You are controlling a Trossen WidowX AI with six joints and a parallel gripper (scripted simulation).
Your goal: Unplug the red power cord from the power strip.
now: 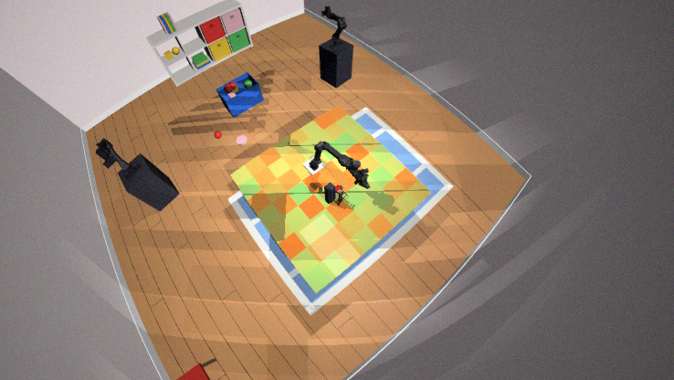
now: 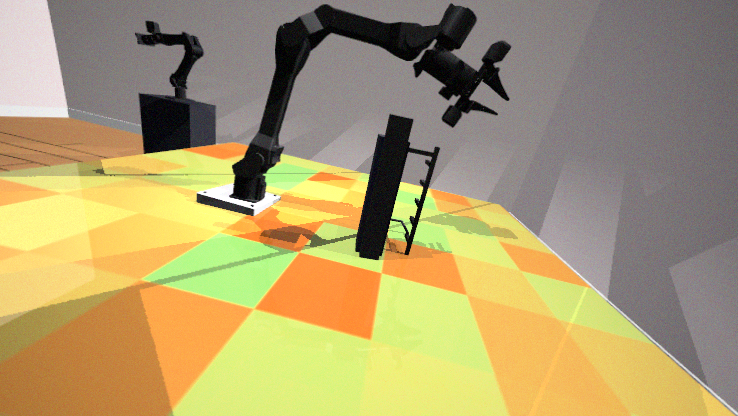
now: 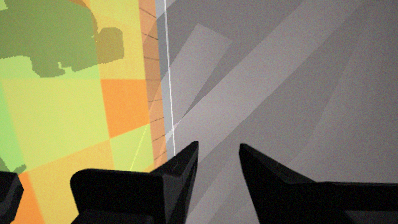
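Above the upright power strip, well apart from it, the tool hangs half-closed and empty; descending this narrow could knock the strip over.

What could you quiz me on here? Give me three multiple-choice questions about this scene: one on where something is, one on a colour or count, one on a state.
1. Where is the gripper relative to the upright power strip?
A. Above it and off to one side, in the air
B. Resting on the mat beside it
C. Clamped round its base

2. What colour is the bin of balls on the wooden floor near the shelf unit?
A. Yellow
B. Blue
C. White

3. What is between the gripper's fingers?
A. A red plug
B. A ball
C. Nothing; they are partly apart with a bare gap

Answers:
1 A: the exterior view shows the gripper higher than the strip's top, touching nothing.
2 B: the top view shows blue walls.
3 C: the wrist view shows only background between the fingertips.
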